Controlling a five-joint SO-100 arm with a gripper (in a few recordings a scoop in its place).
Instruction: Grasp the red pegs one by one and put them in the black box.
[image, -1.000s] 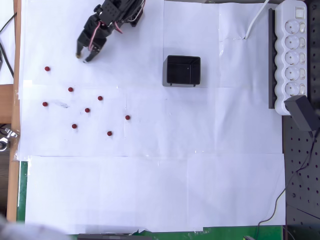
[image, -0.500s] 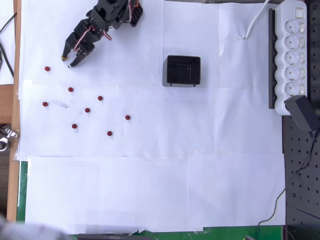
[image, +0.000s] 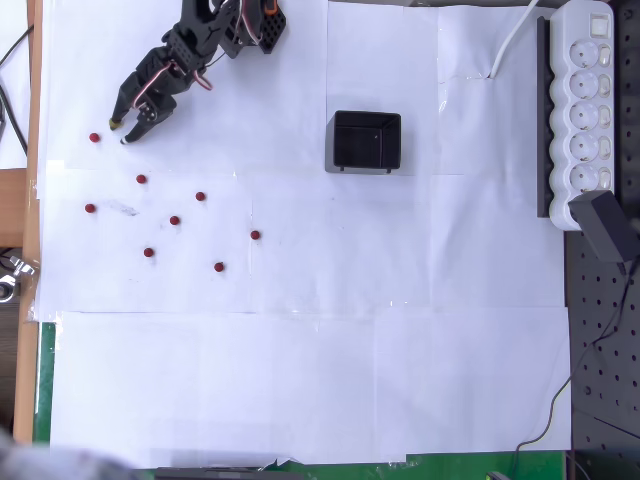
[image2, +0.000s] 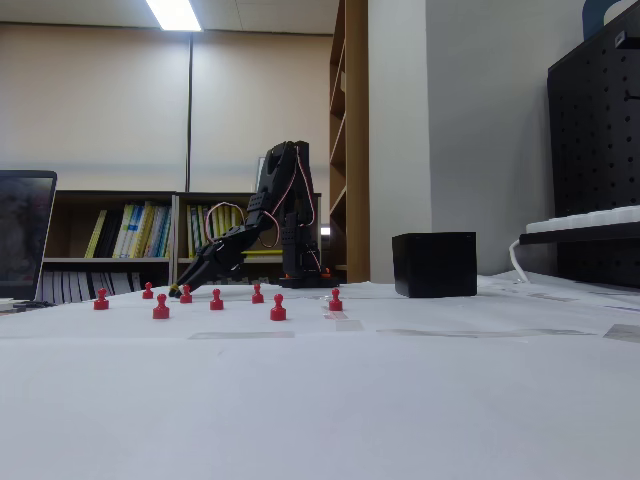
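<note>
One red peg (image: 94, 138) just beside fingers (image: 119, 132)

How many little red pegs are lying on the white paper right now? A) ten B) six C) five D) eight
D: the overhead view shows eight small dark-red round pegs scattered on the white paper, none yet in the small black open-topped box.
</note>
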